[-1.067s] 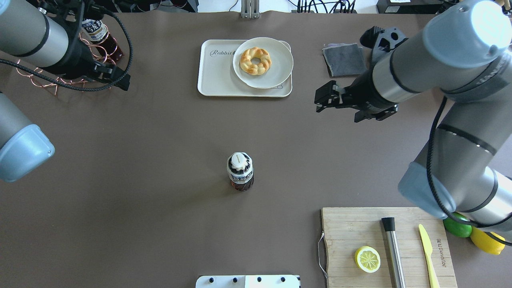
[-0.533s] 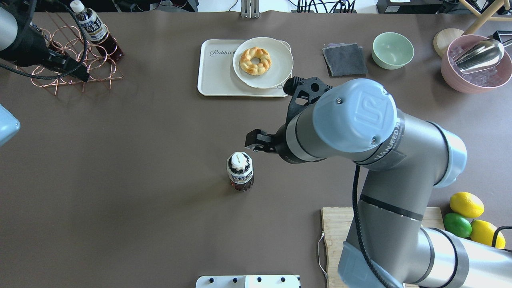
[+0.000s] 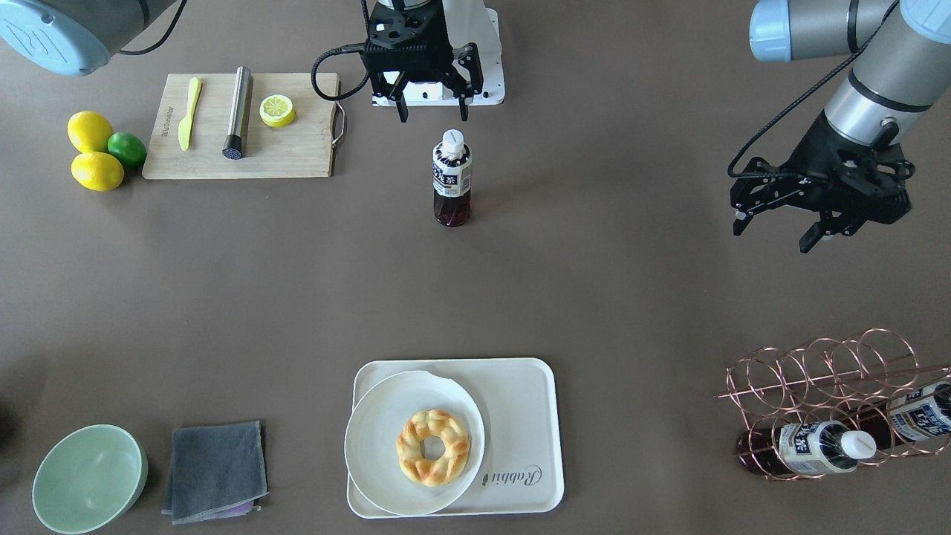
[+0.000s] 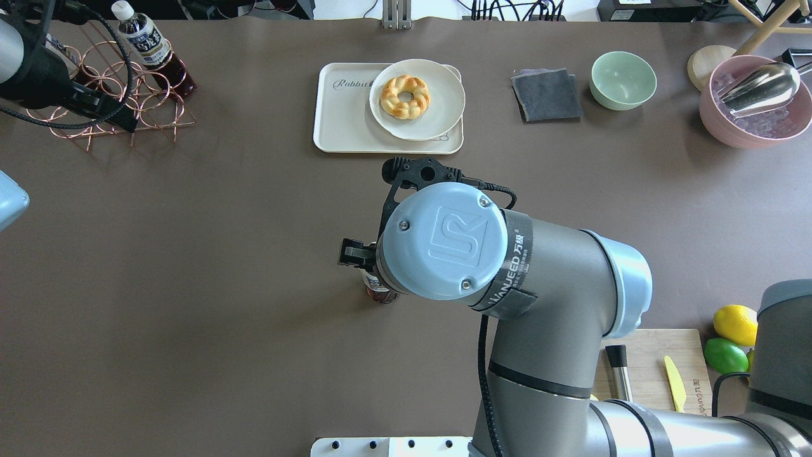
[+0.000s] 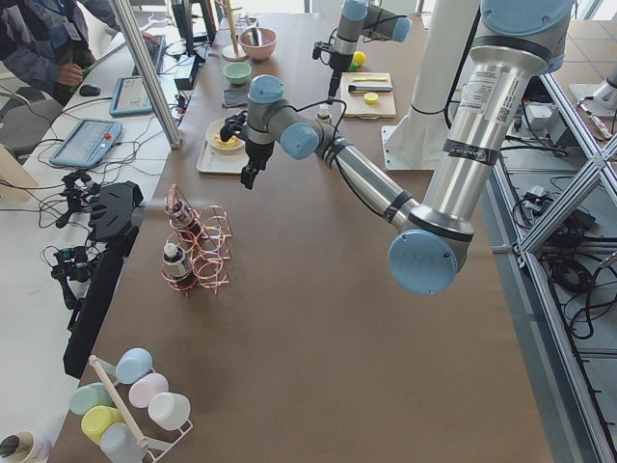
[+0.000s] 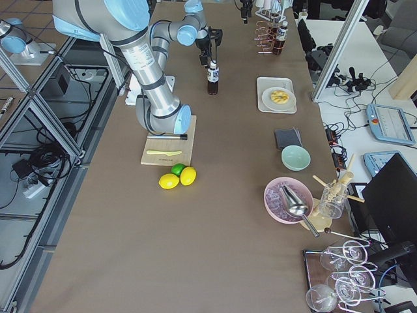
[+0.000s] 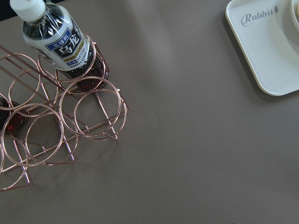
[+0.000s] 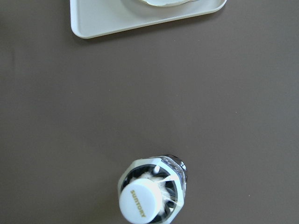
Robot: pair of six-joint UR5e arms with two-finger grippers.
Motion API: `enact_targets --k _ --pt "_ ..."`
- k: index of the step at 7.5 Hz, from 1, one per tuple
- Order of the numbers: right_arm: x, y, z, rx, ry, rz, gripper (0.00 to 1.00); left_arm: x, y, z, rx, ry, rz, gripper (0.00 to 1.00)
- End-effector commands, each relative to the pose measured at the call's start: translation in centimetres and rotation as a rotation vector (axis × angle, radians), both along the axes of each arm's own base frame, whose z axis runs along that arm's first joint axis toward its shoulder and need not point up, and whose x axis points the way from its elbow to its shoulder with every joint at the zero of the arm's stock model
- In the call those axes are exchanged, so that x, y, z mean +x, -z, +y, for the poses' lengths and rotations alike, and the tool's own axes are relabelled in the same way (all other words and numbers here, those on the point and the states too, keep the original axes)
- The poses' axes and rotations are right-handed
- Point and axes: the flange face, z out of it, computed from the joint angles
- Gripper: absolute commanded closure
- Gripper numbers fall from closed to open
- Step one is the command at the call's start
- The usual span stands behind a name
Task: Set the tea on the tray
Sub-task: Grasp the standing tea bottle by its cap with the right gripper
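Observation:
A tea bottle (image 3: pixel 452 178) stands upright mid-table, with a white cap (image 8: pixel 142 203) and a dark drink; in the overhead view only its base (image 4: pixel 379 293) shows under my right arm. My right gripper (image 3: pixel 433 113) is open and empty, hovering above the bottle on the robot's side of it. The cream tray (image 3: pixel 520 416) lies at the far side and carries a white plate (image 3: pixel 379 438) with a braided doughnut (image 3: pixel 433 446). My left gripper (image 3: pixel 773 236) is open and empty, above the table near the copper rack (image 3: pixel 832 386), which holds two more tea bottles (image 3: pixel 817 448).
A wooden cutting board (image 3: pixel 245 160) with a lemon half, yellow knife and steel tool lies near the robot's base. Lemons and a lime (image 3: pixel 125 147) lie beside it. A green bowl (image 3: pixel 89 479), grey cloth (image 3: pixel 215 461) and pink bowl (image 4: pixel 755 108) are at the far right.
My right arm has swung from the table's right side to above the standing tea bottle. My left arm has drawn back to the left, uncovering the rack.

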Motion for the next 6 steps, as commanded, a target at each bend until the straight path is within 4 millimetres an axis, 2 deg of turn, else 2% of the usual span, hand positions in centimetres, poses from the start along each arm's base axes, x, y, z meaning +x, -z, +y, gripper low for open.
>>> enact_targets --k 1,4,6 --pt "-2.1 0.9 -0.6 0.000 -0.011 0.025 0.13 0.1 0.1 0.1 -0.006 -0.012 0.012 0.11" --pt "-2.6 0.5 -0.7 -0.001 -0.015 0.038 0.37 0.1 0.1 0.1 -0.006 -0.012 0.012 0.11" --pt "-3.1 0.4 -0.9 0.008 -0.024 0.047 0.36 0.2 -0.1 0.0 -0.010 -0.012 0.010 0.11"
